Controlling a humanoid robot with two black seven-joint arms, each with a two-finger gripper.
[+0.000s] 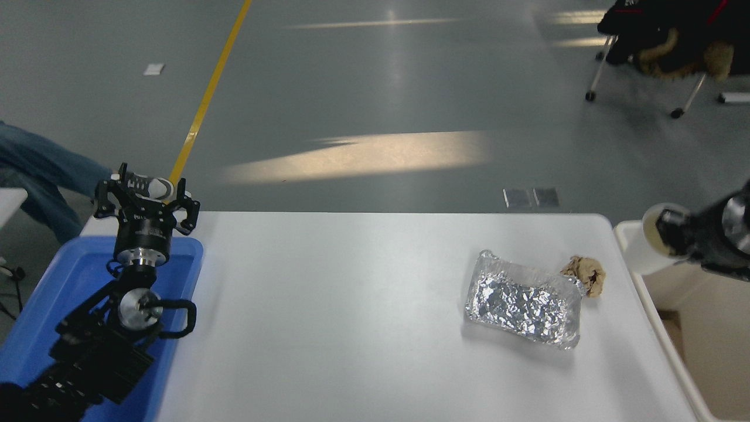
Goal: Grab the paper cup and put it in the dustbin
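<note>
The paper cup [649, 255] is small and white with a cream inside. It is tipped on its side at the right edge, above the far-left corner of the dustbin [651, 306]. My right gripper [674, 231] comes in from the right edge and is shut on the cup's rim, holding it over the bin's opening. The dustbin is a large cream-white bin with a thick rim, standing against the table's right side and partly cut off by the picture's edge. My left gripper [146, 202] is parked open above the blue tray at the lower left.
A crumpled foil tray [521, 302] lies on the white table [340, 305] at the right, with a crumpled brown paper ball [586, 274] beside it. A blue plastic tray [70, 293] sits at the left edge. A person's jeans leg [41, 176] and shoe show at far left.
</note>
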